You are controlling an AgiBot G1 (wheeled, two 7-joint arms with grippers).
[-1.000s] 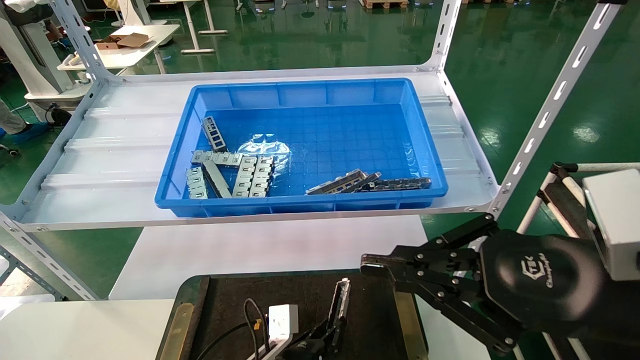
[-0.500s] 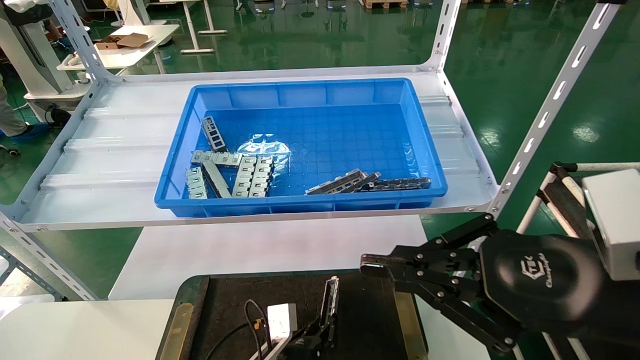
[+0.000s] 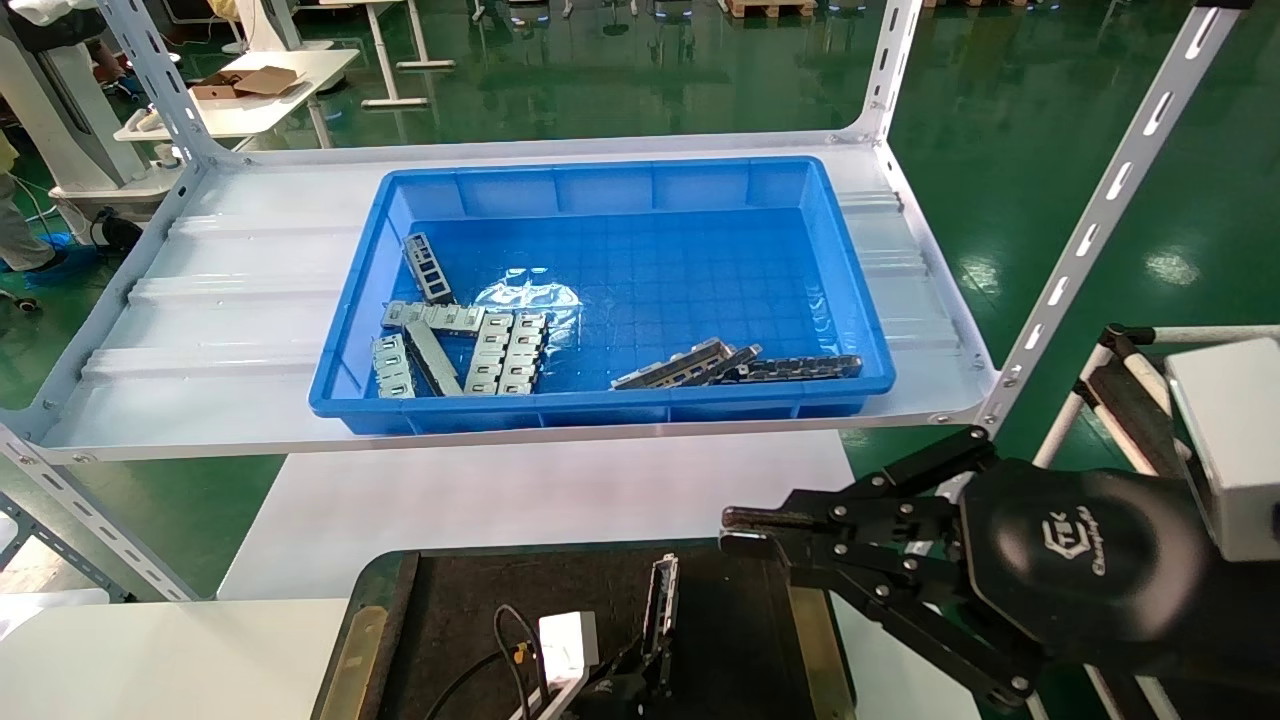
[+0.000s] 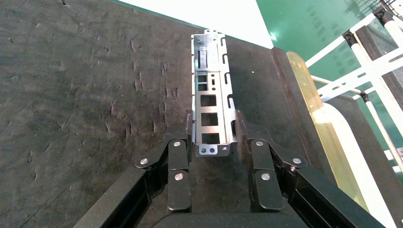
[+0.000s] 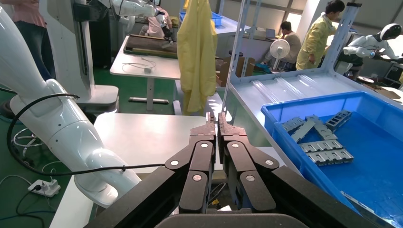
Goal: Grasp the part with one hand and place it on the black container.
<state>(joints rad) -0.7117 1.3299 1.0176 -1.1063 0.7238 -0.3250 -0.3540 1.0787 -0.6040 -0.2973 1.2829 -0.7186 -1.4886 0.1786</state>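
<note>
The part (image 3: 660, 600) is a grey slotted channel strip. It lies low over the black container (image 3: 460, 610), lengthwise away from me. In the left wrist view the part (image 4: 209, 95) sits between the fingers of my left gripper (image 4: 212, 130), which is shut on its near end, close to the rough dark tray surface (image 4: 85, 95). I cannot tell whether the part touches the tray. In the head view the left gripper (image 3: 648, 668) is at the bottom edge. My right gripper (image 3: 735, 530) is shut and empty and hovers over the tray's right far corner; it also shows in the right wrist view (image 5: 217, 118).
A blue bin (image 3: 600, 405) on the white shelf holds several like strips at its left (image 3: 500, 350) and front right (image 3: 740, 368). White slotted shelf posts (image 3: 1090, 220) rise at the right. A brass edge strip (image 4: 304, 80) borders the tray. A white table (image 3: 540, 490) lies beyond it.
My left gripper has carried the part a little to the left over the tray, then nearly stopped. The right arm has not moved.
</note>
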